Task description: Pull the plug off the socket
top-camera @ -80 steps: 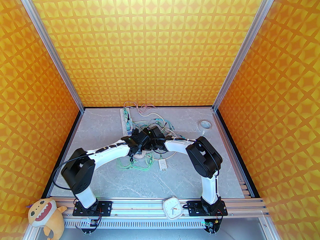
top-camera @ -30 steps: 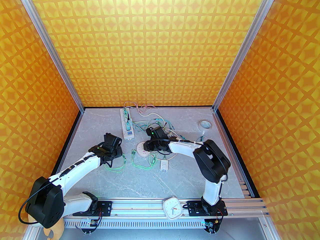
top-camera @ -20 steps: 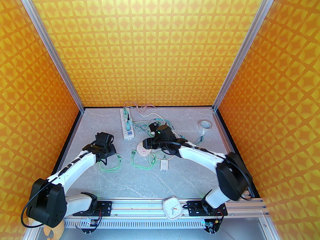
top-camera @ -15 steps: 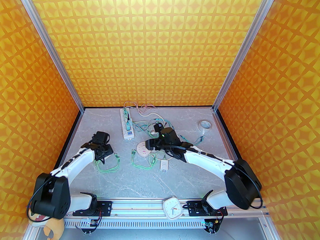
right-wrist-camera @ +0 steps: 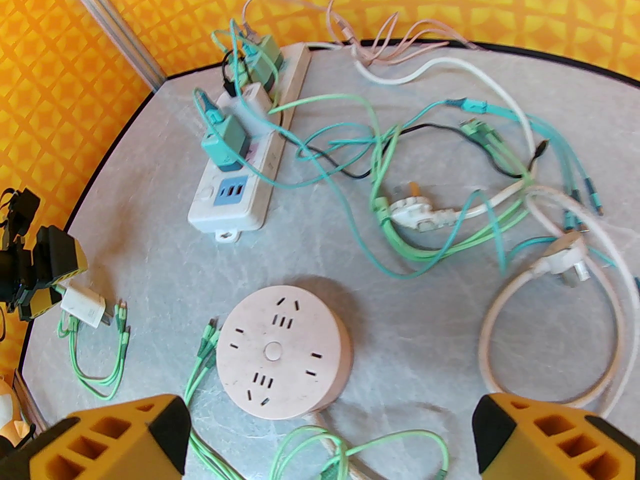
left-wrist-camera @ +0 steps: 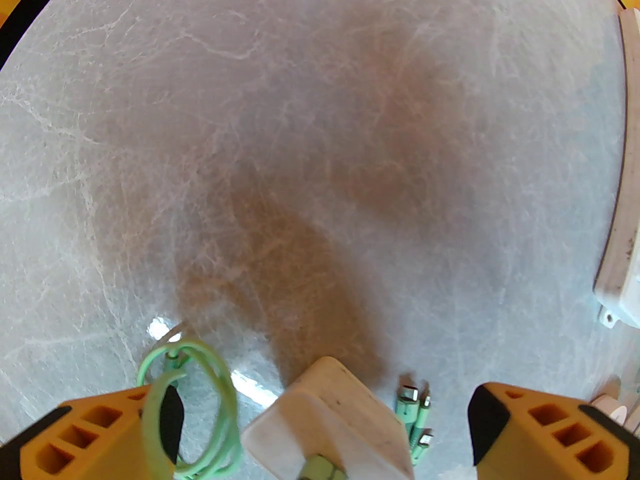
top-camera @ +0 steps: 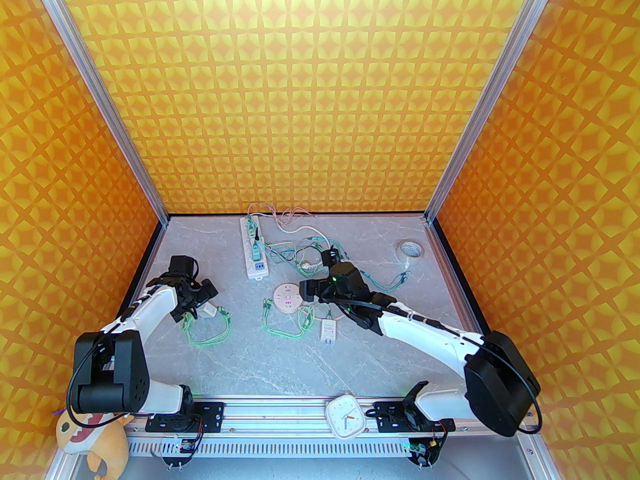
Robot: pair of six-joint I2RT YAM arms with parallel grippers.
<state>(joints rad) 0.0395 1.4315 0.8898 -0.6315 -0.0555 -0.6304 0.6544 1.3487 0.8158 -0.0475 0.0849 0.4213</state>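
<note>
Jaws spread wide: left tool (left-wrist-camera: 325,410), right tool (right-wrist-camera: 330,420), seemingly low.

Robotics lab test cell. Orange patterned wall panels (top-camera: 320,93) and aluminium posts (top-camera: 107,113) are enclosing a marble-look surface (top-camera: 360,363). A left arm (top-camera: 150,313) and a right arm (top-camera: 430,335), both white and black, are standing bolted to an extruded rail (top-camera: 280,408) at its near edge. A clock (top-camera: 345,416) is sitting on the rail. A plush toy (top-camera: 90,435) is leaning at the rail's left end.
</note>
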